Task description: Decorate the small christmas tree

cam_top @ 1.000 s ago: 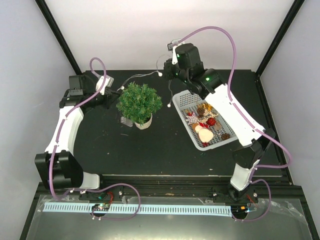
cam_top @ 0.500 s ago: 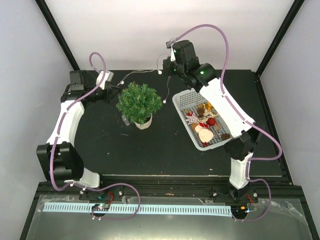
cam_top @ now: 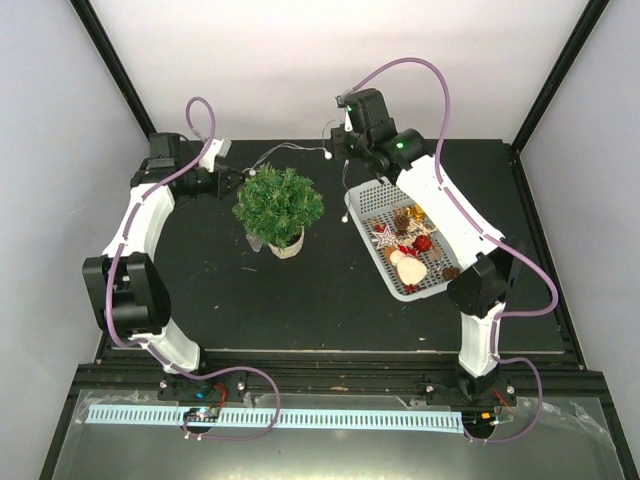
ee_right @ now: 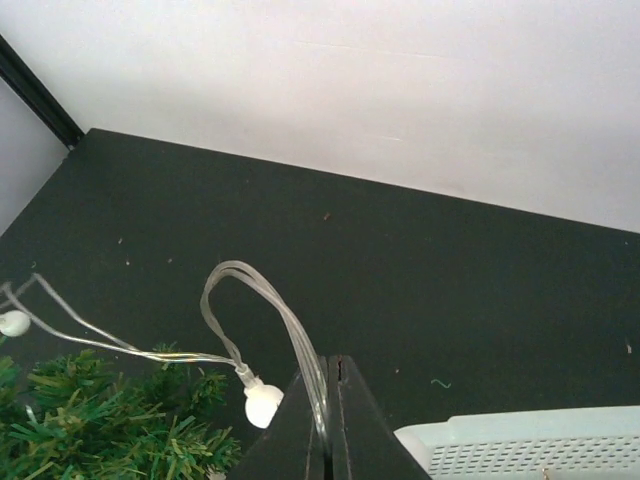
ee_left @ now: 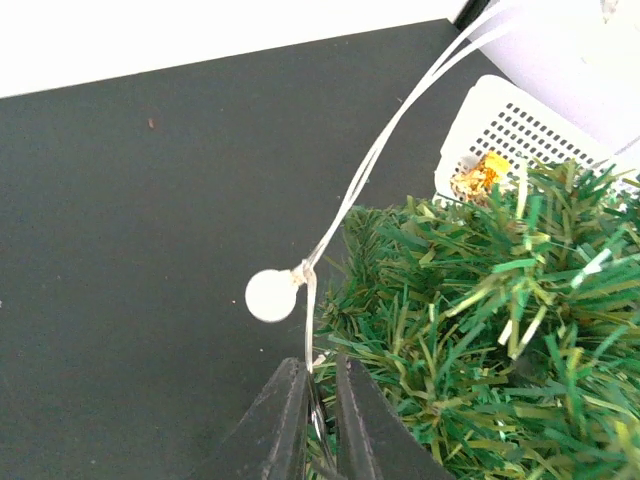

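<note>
The small christmas tree [cam_top: 279,203] stands in a white pot [cam_top: 287,243] on the black table. A clear light string [cam_top: 296,150] with white round bulbs runs behind the tree, slack between both grippers. My left gripper [cam_top: 236,180] is at the tree's upper left, slightly open around the string just below a bulb [ee_left: 271,295]; the tree's needles [ee_left: 480,330] fill the right of that view. My right gripper [cam_top: 340,150] is behind the tree's right, shut on the string [ee_right: 300,345], with a bulb [ee_right: 263,403] hanging beside its fingers.
A white basket [cam_top: 364,196] with red, gold and white ornaments [cam_top: 410,245] lies right of the tree, under the right arm. Its corner shows in the right wrist view [ee_right: 520,445]. White walls and black frame posts bound the table behind.
My left gripper has moved slightly back, close to the tree's upper left. My right arm has moved lower. The string still arches loosely behind the tree.
</note>
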Action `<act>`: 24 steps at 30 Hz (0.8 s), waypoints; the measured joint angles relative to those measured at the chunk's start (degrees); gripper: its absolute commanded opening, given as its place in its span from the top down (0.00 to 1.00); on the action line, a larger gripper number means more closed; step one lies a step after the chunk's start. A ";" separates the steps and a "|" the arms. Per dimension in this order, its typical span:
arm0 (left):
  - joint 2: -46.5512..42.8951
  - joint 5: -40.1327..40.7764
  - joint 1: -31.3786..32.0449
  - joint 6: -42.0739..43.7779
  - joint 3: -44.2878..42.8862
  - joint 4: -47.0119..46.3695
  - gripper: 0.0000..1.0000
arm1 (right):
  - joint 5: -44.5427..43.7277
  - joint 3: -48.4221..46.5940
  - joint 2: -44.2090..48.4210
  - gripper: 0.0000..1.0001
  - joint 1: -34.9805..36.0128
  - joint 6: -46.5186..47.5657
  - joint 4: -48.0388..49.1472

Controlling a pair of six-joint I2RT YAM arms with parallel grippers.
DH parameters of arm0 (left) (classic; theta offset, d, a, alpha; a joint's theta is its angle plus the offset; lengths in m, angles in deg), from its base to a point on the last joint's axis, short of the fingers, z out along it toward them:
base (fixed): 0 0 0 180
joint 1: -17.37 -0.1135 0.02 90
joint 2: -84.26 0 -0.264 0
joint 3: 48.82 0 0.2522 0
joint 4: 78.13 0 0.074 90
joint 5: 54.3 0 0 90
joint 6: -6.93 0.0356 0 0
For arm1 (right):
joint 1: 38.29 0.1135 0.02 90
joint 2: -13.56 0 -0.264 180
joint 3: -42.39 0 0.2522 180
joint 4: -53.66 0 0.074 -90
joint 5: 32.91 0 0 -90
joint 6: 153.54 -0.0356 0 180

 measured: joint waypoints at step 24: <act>-1.44 2.67 -0.46 0.90 -0.87 1.03 0.16 | 3.78 19.67 13.42 0.99 -0.31 -2.34 2.54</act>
